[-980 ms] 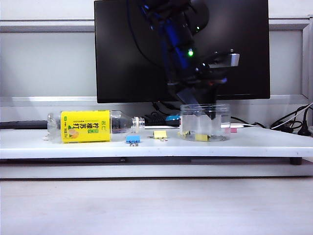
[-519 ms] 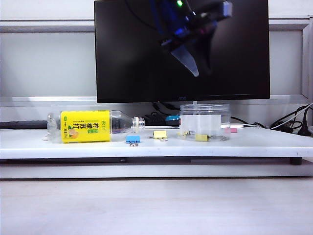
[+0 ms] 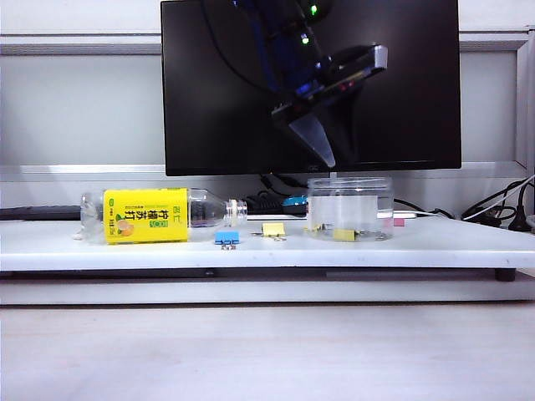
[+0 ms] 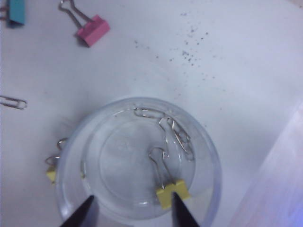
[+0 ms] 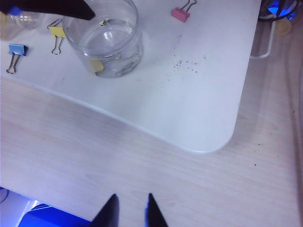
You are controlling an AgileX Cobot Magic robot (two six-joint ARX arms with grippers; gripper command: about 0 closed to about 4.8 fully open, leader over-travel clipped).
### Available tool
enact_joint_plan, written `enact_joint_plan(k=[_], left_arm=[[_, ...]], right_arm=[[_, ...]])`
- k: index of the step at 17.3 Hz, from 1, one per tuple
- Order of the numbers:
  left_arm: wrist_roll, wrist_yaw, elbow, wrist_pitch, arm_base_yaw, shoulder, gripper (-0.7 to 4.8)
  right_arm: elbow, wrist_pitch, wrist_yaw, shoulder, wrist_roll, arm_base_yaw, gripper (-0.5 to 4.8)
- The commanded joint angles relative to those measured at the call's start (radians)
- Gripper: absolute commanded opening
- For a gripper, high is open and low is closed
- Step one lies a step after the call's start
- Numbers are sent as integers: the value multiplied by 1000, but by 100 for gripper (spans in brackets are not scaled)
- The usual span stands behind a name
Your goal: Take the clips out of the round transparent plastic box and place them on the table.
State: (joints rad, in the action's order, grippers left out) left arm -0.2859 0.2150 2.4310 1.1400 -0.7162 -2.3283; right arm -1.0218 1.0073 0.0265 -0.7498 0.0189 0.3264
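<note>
Since a second ago the left gripper has come up out of the round transparent plastic box and is now dipping back toward it, hanging just above the open rim in front of the dark monitor; its jaws are standing apart with nothing between them, as the left wrist view shows over the box's mouth. That suggests a fresh reach is beginning, since one yellow clip and some loose wire paper clips are still lying inside the box. Going left to right along the white table: a yellow-labelled bottle is lying on its side, a blue clip is sitting near the front edge, a yellow clip is resting on the board just left of the box, another yellow clip is lying against the box's outer wall, and a pink clip and a teal clip are lying on the board beyond it. The right gripper is hovering well off to the side over the pale wood-grain surface, jaws slightly parted and holding nothing. Cables are trailing at the far right.
</note>
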Motion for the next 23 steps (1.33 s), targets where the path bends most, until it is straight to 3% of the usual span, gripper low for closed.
enact_joint_plan(k=[1,12,16,23], left_arm=[[26,-16,2,-19,-6,-9,209],[40,-51,10,-21,-29,-40,209],[43,-49,10,-73,-43,-40,209],[79,-35,9,-67,-49,-66,209]], right_arm=[[0,-18,3,2,-19,1,80],[42,-44,32,6,-27,1,80],[45,-48,-53,47,-21,-2,80],[50,-34,-61,135,-19,-2,71]])
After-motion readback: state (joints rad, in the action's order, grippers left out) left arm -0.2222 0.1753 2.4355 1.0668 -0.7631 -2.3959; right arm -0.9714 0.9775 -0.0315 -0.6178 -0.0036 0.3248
